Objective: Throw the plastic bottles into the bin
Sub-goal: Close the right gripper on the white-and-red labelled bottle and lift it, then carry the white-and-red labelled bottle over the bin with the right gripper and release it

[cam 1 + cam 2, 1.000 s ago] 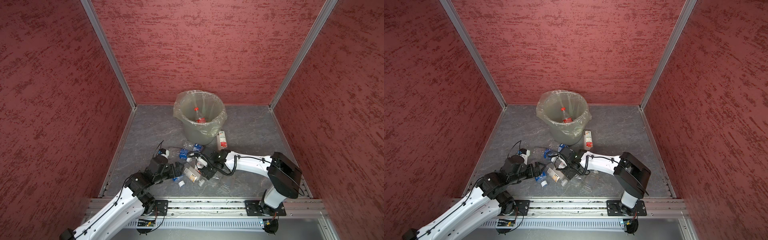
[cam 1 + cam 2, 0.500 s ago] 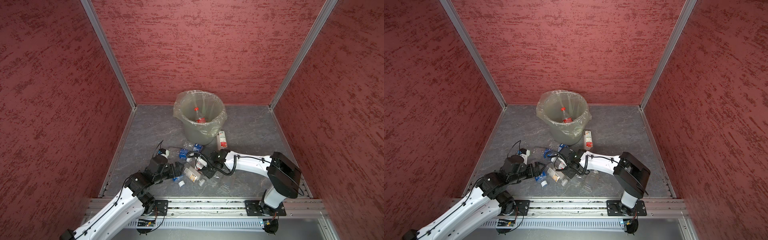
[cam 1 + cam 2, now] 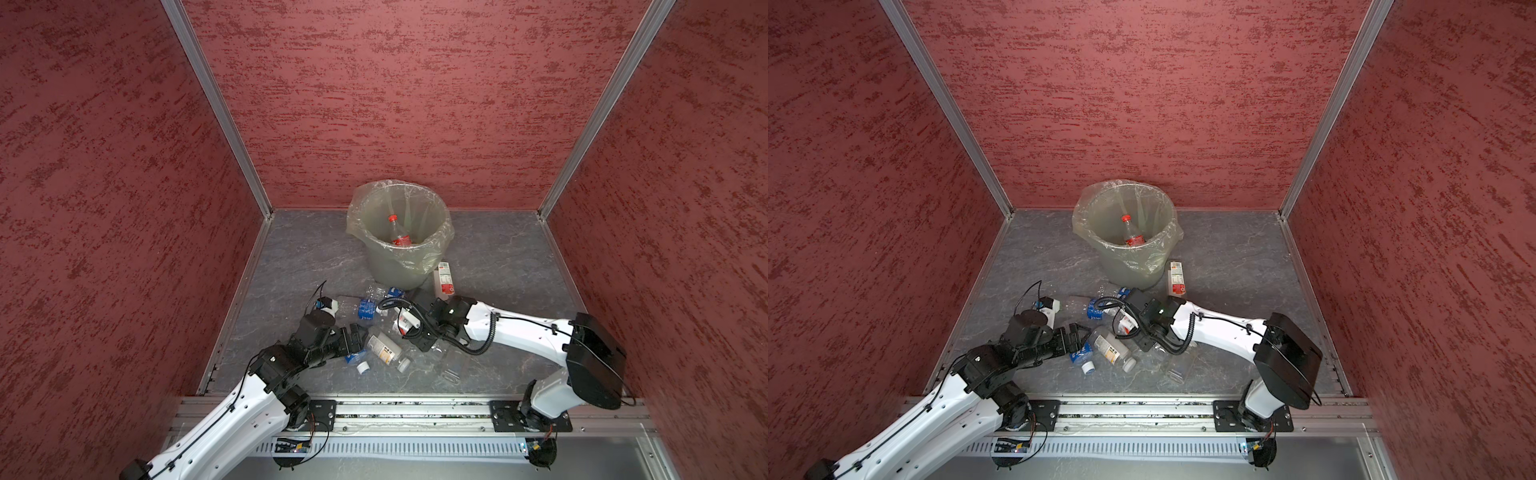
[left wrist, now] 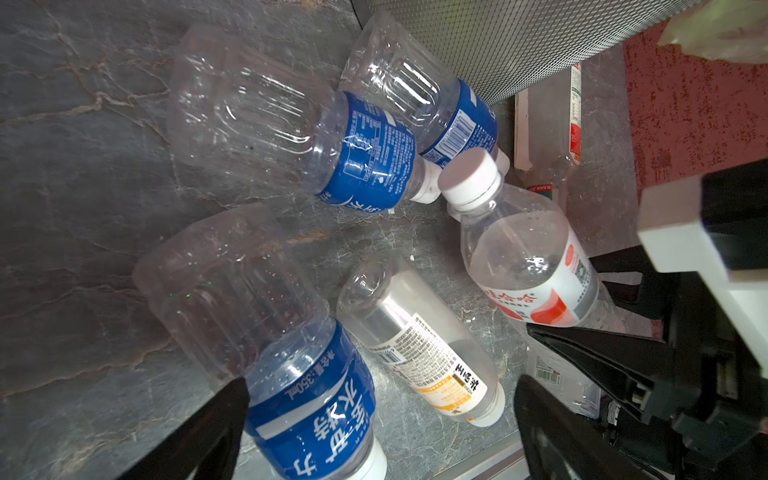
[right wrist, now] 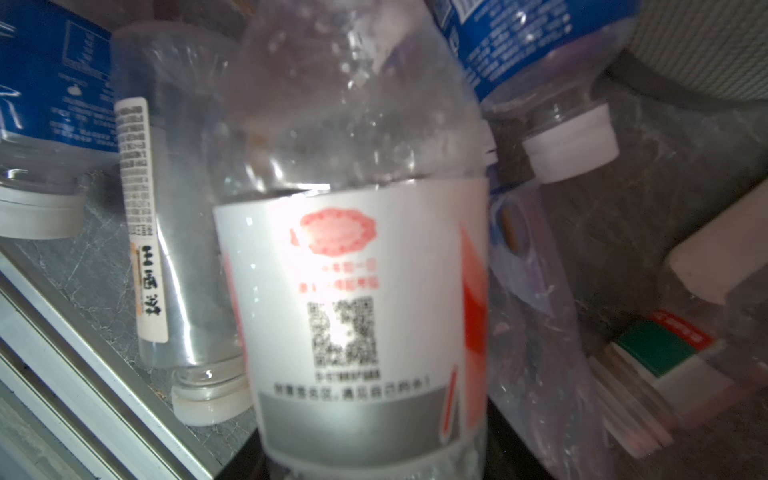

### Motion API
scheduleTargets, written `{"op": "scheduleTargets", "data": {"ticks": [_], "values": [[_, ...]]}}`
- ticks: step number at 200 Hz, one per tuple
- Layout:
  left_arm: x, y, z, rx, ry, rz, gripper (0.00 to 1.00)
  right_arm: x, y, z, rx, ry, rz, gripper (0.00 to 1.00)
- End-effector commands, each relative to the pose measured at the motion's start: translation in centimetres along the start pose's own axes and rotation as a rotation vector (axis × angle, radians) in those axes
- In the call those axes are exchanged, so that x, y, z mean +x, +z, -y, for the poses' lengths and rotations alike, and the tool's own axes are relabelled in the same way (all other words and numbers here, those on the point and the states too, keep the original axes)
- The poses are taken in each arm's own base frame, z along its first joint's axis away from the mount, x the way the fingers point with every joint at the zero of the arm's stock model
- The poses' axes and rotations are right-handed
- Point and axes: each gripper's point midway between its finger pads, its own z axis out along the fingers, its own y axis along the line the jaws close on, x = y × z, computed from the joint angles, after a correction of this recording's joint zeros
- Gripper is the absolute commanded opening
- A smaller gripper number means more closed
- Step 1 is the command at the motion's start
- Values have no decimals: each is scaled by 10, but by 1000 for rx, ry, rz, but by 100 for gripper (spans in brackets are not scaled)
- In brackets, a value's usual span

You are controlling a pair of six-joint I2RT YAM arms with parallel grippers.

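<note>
The right arm has shifted in the last second; the left arm and most of the scattered bottles lie where they were. Closest to the rail (image 3: 395, 409), the left gripper (image 4: 380, 399) is released, its jaws spread wide. One finger is just beside a blue-labelled bottle (image 4: 307, 399) lying on the grey floor (image 4: 83, 166). Its label reads "350mL" next to big white Chinese characters. Just beside it lies a white-and-orange bottle (image 4: 419, 353) with fine black print and bold black characters. Beyond that, the right gripper (image 4: 577, 299) grasps a red-and-white bottle (image 5: 357, 291) around its lower half, white cap tilted upward. That label carries a red oval emblem, a QR code and Chinese writing too blurred for me to read. Two more blue bottles (image 4: 365, 158) lie behind, side by side, the farther one showing a barcode. Farthest stands the bin (image 3: 399, 262), lined with a bag (image 3: 353, 212). A red-capped bottle (image 3: 400, 232) is inside it, and another red-labelled bottle (image 3: 444, 279) lies at its foot.
</note>
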Motion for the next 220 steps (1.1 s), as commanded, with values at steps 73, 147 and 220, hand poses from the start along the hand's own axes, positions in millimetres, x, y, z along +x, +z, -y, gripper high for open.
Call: {"op": "scheduleTargets", "data": {"ticks": [73,147,220], "values": [[-5,1,10,32,19,3,100,-27,-75,-4,-35,50,278,50],[-9,2,31,104,76,6,100,-31,-137,10,-17,122,529,46],[-10,6,58,164,142,-2,100,-23,-179,32,39,217,689,45]]}}
